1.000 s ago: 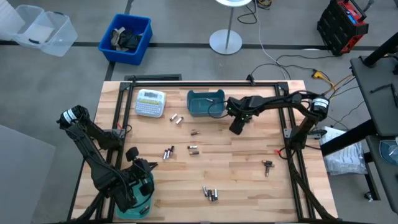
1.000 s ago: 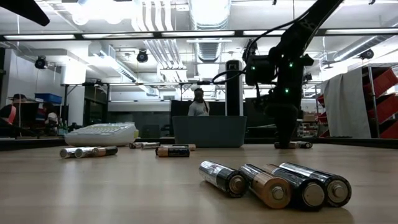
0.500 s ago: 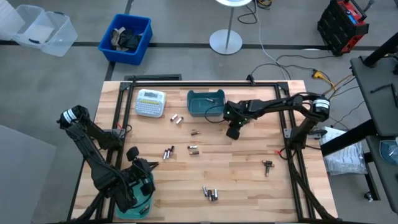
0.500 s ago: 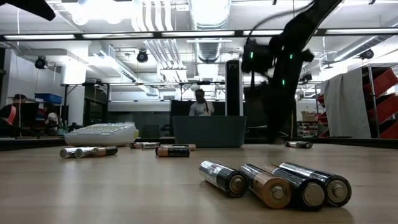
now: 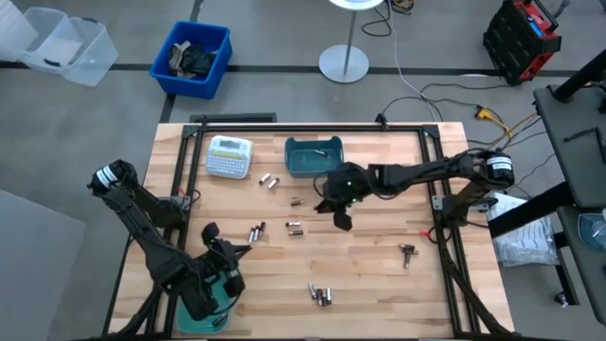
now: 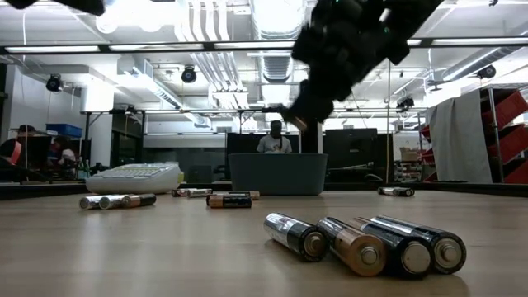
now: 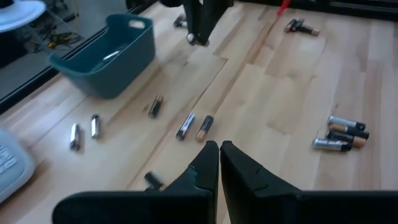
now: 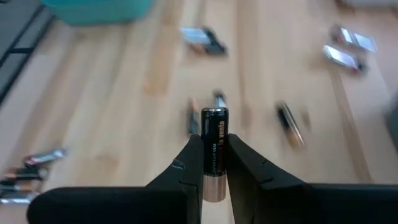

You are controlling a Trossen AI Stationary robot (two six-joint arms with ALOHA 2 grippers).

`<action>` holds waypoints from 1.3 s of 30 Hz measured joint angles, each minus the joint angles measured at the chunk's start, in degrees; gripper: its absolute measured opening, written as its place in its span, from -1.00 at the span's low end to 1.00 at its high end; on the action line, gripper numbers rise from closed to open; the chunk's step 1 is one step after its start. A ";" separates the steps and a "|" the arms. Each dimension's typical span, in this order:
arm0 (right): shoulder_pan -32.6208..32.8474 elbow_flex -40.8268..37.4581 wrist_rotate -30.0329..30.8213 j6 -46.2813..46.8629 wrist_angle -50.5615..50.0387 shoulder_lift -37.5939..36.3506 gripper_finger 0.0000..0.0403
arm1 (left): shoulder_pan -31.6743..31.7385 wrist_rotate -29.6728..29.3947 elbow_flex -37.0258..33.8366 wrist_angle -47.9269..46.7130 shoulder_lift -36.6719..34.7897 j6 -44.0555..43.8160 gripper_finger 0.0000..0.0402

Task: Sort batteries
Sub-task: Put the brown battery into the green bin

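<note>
My right gripper [image 8: 210,163], fingers clamped on a battery [image 8: 214,149], carries it above the surface [image 5: 379,275], probably binward; left fingers [image 7: 208,163] rest together.

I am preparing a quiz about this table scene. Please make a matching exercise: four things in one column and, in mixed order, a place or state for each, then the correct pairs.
Things:
1. right claw
2. left claw
3. white label-maker
4. four batteries side by side

Places or states:
A. at the far left of the table, beside the teal bin
B. shut on a battery, above the middle of the table
C. lying nearest the low camera
D. shut and empty, at the near left part of the table

Pairs: 1-B, 2-D, 3-A, 4-C
</note>
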 joint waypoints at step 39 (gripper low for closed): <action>10.10 15.50 12.85 -20.54 2.72 8.94 -0.83 | 18.20 0.48 -6.14 29.98 3.91 32.90 -0.43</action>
